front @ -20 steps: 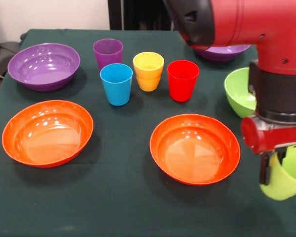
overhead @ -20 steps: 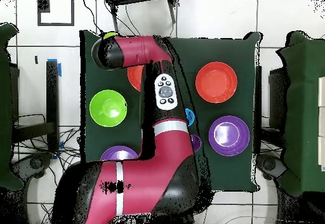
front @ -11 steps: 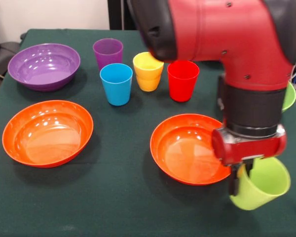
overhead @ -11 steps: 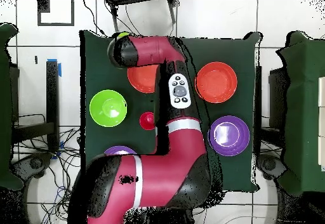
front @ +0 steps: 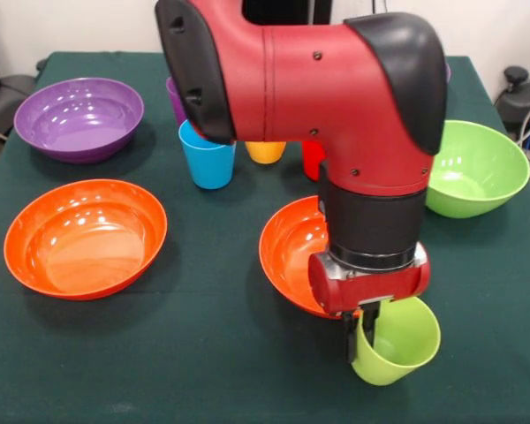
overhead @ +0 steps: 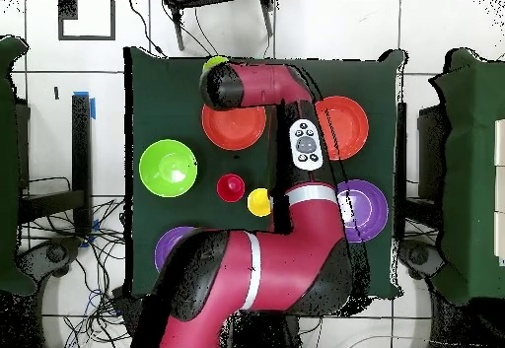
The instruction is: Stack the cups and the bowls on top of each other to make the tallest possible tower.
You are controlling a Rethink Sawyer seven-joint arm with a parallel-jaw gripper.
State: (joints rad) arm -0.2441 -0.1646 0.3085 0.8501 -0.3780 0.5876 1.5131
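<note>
My gripper (front: pixel 362 336) is shut on the rim of the light green cup (front: pixel 397 343), which hangs tilted by the near right rim of an orange bowl (front: pixel 287 252). From above, only an edge of this cup (overhead: pixel 213 64) shows past the arm, beside that orange bowl (overhead: pixel 235 125). A second orange bowl (front: pixel 86 237) lies at the left. The blue cup (front: pixel 208 163) stands behind it. The yellow cup (front: pixel 265 152), red cup (front: pixel 310 159) and purple cup (front: pixel 171 93) are mostly hidden by the arm. No tower stands.
A purple bowl (front: pixel 79 117) sits at the back left and a light green bowl (front: pixel 477 168) at the right. The overhead view shows another purple bowl (overhead: pixel 173 245) partly under the arm. The red arm (front: pixel 336 97) covers the table's middle.
The arm has swung left across the table with the green cup, from the right edge to the near side of the right orange bowl. The green bowl is uncovered now.
</note>
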